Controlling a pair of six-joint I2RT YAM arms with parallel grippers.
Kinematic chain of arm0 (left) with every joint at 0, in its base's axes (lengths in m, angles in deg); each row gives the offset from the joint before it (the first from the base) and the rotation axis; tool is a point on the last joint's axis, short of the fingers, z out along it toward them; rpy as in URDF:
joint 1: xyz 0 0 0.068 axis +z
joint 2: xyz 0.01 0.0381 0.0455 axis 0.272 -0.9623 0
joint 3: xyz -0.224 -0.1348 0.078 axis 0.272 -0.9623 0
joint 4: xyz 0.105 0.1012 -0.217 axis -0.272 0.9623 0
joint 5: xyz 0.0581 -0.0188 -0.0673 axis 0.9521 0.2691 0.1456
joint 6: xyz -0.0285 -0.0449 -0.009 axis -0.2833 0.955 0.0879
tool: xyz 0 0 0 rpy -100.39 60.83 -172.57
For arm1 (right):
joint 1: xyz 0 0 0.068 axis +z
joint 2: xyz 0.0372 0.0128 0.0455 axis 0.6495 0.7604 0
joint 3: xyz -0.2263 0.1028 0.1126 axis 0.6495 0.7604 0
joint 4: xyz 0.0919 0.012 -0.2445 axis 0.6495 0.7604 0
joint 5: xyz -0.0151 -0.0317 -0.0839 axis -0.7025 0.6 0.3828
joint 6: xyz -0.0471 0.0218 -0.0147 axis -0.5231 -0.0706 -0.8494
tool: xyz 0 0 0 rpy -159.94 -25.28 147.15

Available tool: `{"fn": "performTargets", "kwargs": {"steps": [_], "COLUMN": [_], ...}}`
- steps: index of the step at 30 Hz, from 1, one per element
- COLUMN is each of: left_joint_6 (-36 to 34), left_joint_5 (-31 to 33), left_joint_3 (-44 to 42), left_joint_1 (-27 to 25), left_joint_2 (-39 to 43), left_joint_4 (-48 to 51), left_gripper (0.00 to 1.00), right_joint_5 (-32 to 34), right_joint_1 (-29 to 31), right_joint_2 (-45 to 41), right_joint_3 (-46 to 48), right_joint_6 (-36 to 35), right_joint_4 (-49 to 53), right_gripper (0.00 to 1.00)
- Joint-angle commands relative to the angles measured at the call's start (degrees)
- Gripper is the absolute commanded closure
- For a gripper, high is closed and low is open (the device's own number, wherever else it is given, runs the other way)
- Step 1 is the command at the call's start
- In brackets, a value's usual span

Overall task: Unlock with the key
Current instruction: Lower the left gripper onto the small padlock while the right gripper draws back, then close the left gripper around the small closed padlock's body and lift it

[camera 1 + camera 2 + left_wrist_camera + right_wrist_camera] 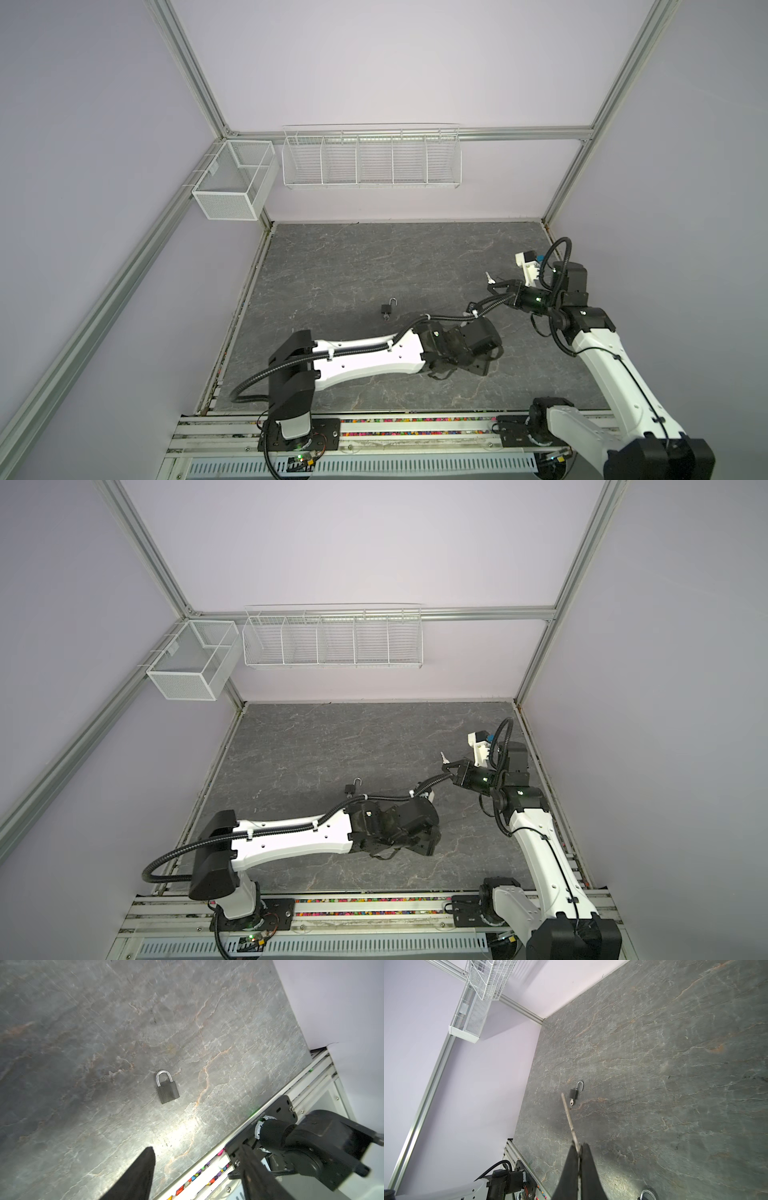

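table [353, 257]: grey stone-look slab, mostly bare, carrying two padlocks.
left arm [365, 353]: stretched low across the front middle of the table. In both top views its wrist seems to cover the shut padlock, which shows whole only in the left wrist view.
left pincer [196, 1147]: fingers spread with nothing between them, facing the shut padlock.
right pincer [496, 285]: pressed together on the key, held above the right side of the table, tip aimed left and back.
shut padlock [168, 1091]: flat on the table near the front rail [291, 1093], straight ahead of the left pincer and apart from it. Its long axis runs roughly along that pincer's reach, body end nearer, shackle end farther. The left arm looks the nearer one, so it is probably the one to steady the lock. The keyhole end faces the pincer, but the hole itself cannot be made out.
open padlock [387, 309]: flat at mid-table, one shackle leg free; this one looks finished.
key [569, 1118]: blade juts past the fingertips and is seen edge-on. It points toward the open padlock, so it will likely need re-aiming.
second key [571, 1103]: sits in the open padlock's base.
metal loop [646, 1194]: cut off at the frame edge; possibly the shut padlock's shackle, cannot tell.
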Motion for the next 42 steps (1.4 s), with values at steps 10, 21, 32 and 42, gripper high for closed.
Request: {"fn": "performTargets", "kwargs": {"steps": [10,21,32,42], "left_joint_6": [1.8,3.3,3.7,3.7], "left_joint_5": [5.1,4.4,-1.2,-4.3], "left_joint_3": [18.2,27.1,28.2,33.1], "left_joint_1": [-1.6,1.6,4.8,6.0], "left_joint_2": [-20.8,-29.8,-32.4,-36.8], "left_joint_4": [19.1,26.2,22.7,23.8], "left_gripper": [0.34,0.36,0.41,0.46], "right_joint_5": [1.2,-0.9,-0.7,-1.5], "right_joint_1": [-2.6,-5.5,-7.1,-7.7], "right_joint_2": [2.7,4.5,3.9,4.6], "right_joint_3": [2.9,2.9,0.8,0.4], "right_joint_6": [-1.2,0.1,0.0,0.4], "right_joint_4": [-2.0,-4.1,-2.7,-2.4], "right_gripper": [0.94,0.94,0.94,0.94]}}
